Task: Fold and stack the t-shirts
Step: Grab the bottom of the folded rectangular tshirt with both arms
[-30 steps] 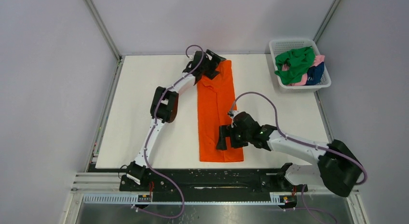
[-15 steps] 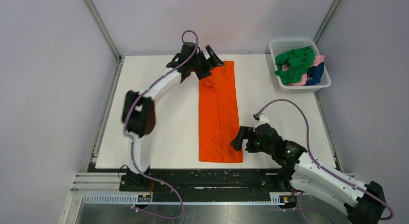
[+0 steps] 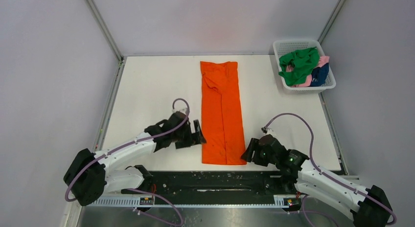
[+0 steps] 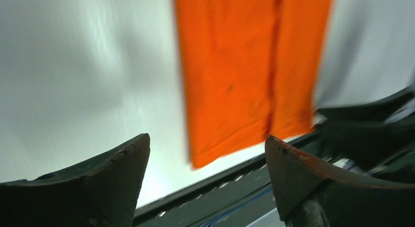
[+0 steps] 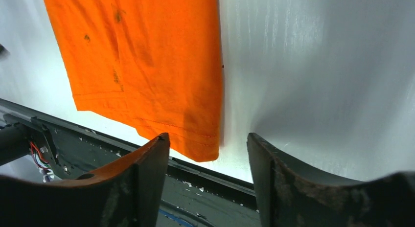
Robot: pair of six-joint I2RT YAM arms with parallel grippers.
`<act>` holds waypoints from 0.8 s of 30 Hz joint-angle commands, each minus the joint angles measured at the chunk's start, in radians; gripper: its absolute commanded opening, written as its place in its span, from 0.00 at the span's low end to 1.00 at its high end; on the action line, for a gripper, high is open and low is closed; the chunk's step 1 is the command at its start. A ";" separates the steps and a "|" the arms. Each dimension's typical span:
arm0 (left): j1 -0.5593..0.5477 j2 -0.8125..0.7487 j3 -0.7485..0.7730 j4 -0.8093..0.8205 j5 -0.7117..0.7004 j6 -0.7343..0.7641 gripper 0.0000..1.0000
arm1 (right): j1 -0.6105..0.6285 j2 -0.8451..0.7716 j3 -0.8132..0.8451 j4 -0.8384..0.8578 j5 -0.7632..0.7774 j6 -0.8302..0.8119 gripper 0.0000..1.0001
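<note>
1. The orange t-shirt (image 3: pixel 221 112) lies flat on the white desk (image 3: pixel 147 90), folded into a long narrow strip, with its hem at the near edge.
2. My left fingers (image 3: pixel 198 134) are just beside the strip's left edge, towards the hem end. They are spread wide with nothing between them.
3. My right fingers (image 3: pixel 249 149) are close to the hem's right corner. They are parted and grip nothing, and that corner rests on the desk beyond their gap.
4. Well right of the strip's far end, a white mesh basket (image 3: pixel 293 45) holds a green t-shirt (image 3: pixel 299 64), a pink one (image 3: pixel 323 60) and a navy one (image 3: pixel 320 75), all bunched together.
</note>
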 commanded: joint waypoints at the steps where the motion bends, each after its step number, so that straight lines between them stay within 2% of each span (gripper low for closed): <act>1: -0.087 -0.043 -0.082 0.002 -0.005 -0.068 0.81 | -0.001 0.056 -0.011 0.072 -0.008 0.039 0.63; 7: -0.184 0.027 -0.132 0.043 0.033 -0.130 0.67 | -0.001 0.139 -0.012 0.089 -0.036 0.030 0.49; 10: -0.228 0.077 -0.139 0.062 0.045 -0.156 0.55 | -0.001 0.155 -0.019 0.085 -0.082 0.034 0.46; 12: -0.234 0.111 -0.140 0.064 0.047 -0.165 0.49 | -0.001 0.155 -0.026 0.082 -0.083 0.043 0.44; 18: -0.248 0.185 -0.155 0.117 0.050 -0.202 0.39 | -0.001 0.147 -0.034 0.078 -0.089 0.043 0.38; 22: -0.254 0.224 -0.165 0.163 0.056 -0.218 0.33 | -0.001 0.157 -0.040 0.093 -0.102 0.042 0.30; 23: -0.254 0.234 -0.162 0.169 0.054 -0.217 0.30 | -0.001 0.160 -0.041 0.100 -0.109 0.042 0.29; 24: -0.255 0.244 -0.156 0.172 0.053 -0.216 0.23 | -0.001 0.164 -0.042 0.104 -0.117 0.042 0.27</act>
